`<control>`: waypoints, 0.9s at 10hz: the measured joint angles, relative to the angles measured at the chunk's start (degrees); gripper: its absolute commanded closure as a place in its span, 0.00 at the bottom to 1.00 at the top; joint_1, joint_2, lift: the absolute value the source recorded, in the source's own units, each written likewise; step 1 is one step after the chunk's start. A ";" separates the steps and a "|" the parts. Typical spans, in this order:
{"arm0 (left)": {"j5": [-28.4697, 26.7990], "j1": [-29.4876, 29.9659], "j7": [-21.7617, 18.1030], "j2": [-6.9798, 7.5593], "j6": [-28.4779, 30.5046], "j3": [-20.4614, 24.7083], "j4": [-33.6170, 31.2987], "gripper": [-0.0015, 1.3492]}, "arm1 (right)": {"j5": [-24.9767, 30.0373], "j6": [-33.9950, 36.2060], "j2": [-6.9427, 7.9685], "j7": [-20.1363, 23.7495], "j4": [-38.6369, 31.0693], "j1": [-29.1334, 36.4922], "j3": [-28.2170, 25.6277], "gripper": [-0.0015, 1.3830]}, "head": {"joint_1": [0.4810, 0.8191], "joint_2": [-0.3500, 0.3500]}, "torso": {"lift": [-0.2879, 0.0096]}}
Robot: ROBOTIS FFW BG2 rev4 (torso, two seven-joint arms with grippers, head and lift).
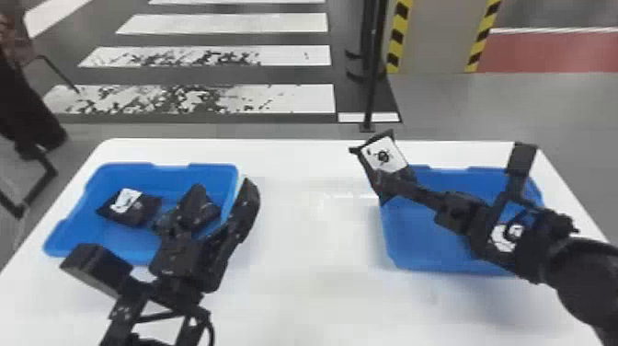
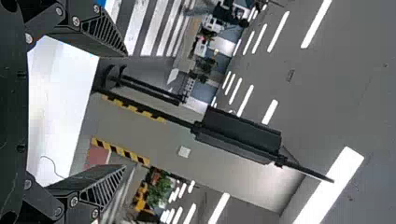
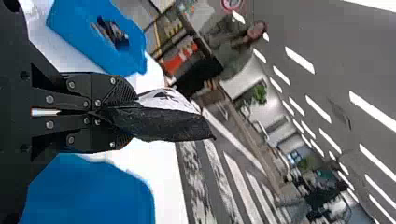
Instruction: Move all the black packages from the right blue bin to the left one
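The right gripper (image 1: 390,183) is shut on a black package (image 1: 384,154) with a white label, held above the inner edge of the right blue bin (image 1: 420,244). In the right wrist view, the right gripper (image 3: 128,111) pinches one end of that package (image 3: 163,125). The left blue bin (image 1: 138,172) has a labelled black package (image 1: 133,209) lying in it. Fingers spread, the left gripper (image 1: 225,191) stands at the right side of the left bin; in the left wrist view, the left gripper (image 2: 123,111) has nothing between its fingers. Its arm partly hides that bin.
Both bins stand on a white table (image 1: 312,230), with bare tabletop between them. Behind the table, a black pole (image 1: 370,92) rises from the floor near a column with yellow-black striped edges. A dark frame stands beyond the table's left edge.
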 measured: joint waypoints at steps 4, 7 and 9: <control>19.00 -2.07 -4.16 1.88 -0.04 -7.18 -0.07 0.18 | -7.99 1.55 -1.09 5.40 -1.77 -3.48 8.21 0.86 | 0.63 0.63 | 0.38; 16.72 -2.24 -4.05 1.47 -0.44 -6.26 -0.06 0.18 | -12.73 2.13 -1.29 6.21 -2.09 -4.83 15.51 0.86 | 0.63 0.75 | 0.38; 15.41 -2.26 -4.04 1.21 -0.68 -5.82 -0.06 0.18 | -14.23 2.58 -1.37 6.21 -1.92 -5.35 17.92 0.86 | 0.63 0.79 | 0.38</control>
